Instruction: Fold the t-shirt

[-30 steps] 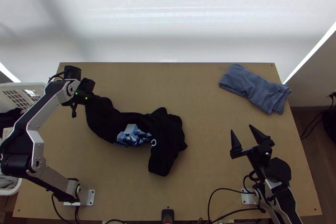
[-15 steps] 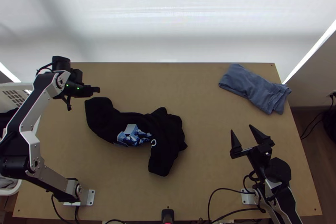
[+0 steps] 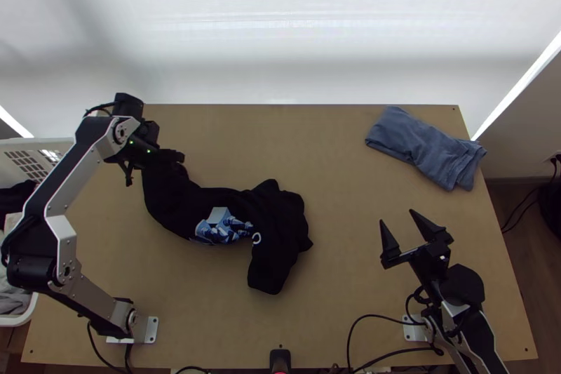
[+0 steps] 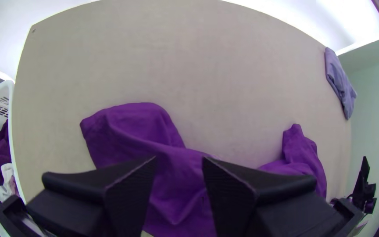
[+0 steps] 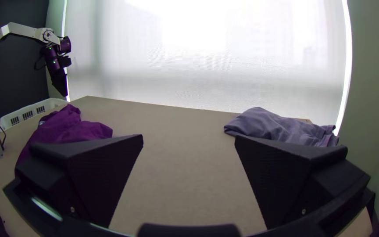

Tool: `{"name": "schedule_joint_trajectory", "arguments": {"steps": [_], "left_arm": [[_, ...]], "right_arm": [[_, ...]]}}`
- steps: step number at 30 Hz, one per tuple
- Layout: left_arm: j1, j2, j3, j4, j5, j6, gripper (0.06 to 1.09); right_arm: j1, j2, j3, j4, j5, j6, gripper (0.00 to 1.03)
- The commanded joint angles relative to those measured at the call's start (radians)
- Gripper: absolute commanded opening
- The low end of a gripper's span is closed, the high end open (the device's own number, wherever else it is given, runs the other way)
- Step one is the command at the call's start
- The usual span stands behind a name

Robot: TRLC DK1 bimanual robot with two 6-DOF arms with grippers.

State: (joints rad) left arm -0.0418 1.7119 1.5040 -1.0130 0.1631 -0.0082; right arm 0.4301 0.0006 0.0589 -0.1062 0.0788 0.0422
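Observed L gripper spread above far-L end of bunched blk tee; noted R gripper spread, near R, off tee.

Left arm: silver-grey flat links, white edges, black round joints; two small green lights by black left gripper. Silver base plate with screw holes, near edge of table; thin black cable beside it. Right arm: same colours, black cables looping over table's near edge. Right gripper: two black wedge-shaped fingers, small screws near their bases.
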Motion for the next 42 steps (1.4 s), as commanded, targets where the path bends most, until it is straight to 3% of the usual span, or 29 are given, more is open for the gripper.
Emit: {"name": "schedule_joint_trajectory", "arguments": {"steps": [1, 6, 10, 16, 17, 21, 25, 27, 32, 36, 42], "left_arm": [[-0.017, 0.022, 0.033, -0.041, -0.005, -0.018, 0.74], [-0.017, 0.002, 0.038, -0.053, -0.005, -0.026, 0.74], [-0.017, -0.024, 0.033, -0.067, -0.007, -0.026, 0.74], [-0.006, -0.061, -0.002, -0.073, -0.016, -0.027, 0.74], [-0.006, -0.067, -0.01, -0.073, -0.016, -0.03, 0.74], [-0.004, -0.084, -0.027, -0.072, -0.017, -0.035, 0.74], [0.0, -0.098, -0.051, -0.07, -0.017, -0.039, 0.74], [0.003, -0.106, -0.067, -0.065, -0.02, -0.039, 0.74], [0.014, -0.124, -0.113, -0.049, -0.02, -0.044, 0.74], [0.017, -0.127, -0.126, -0.042, -0.022, -0.044, 0.74], [0.034, -0.126, -0.131, -0.036, -0.022, -0.042, 0.74]], "right_arm": [[0.019, -0.004, -0.01, 0.014, -0.001, 0.071, 0.99], [0.108, -0.005, -0.01, 0.005, -0.007, 0.114, 0.99], [0.111, 0.006, -0.005, 0.011, -0.011, 0.159, 0.98], [0.176, 0.274, 0.099, -0.016, -0.102, 0.265, 0.98], [0.177, 0.328, 0.133, -0.052, -0.174, 0.294, 0.98], [0.197, 0.473, 0.214, -0.013, -0.309, 0.415, 0.98], [0.285, 0.662, 0.363, 0.0, -0.332, 0.528, 0.98], [0.288, 0.73, 0.456, -0.027, -0.389, 0.614, 0.98], [0.242, 0.891, 0.613, -0.128, -0.493, 0.9, 0.98], [0.16, 1.039, 0.602, -0.159, -0.725, 1.17, 0.98], [0.113, 1.127, 0.634, -0.21, -0.8, 1.2, 0.97]]}}
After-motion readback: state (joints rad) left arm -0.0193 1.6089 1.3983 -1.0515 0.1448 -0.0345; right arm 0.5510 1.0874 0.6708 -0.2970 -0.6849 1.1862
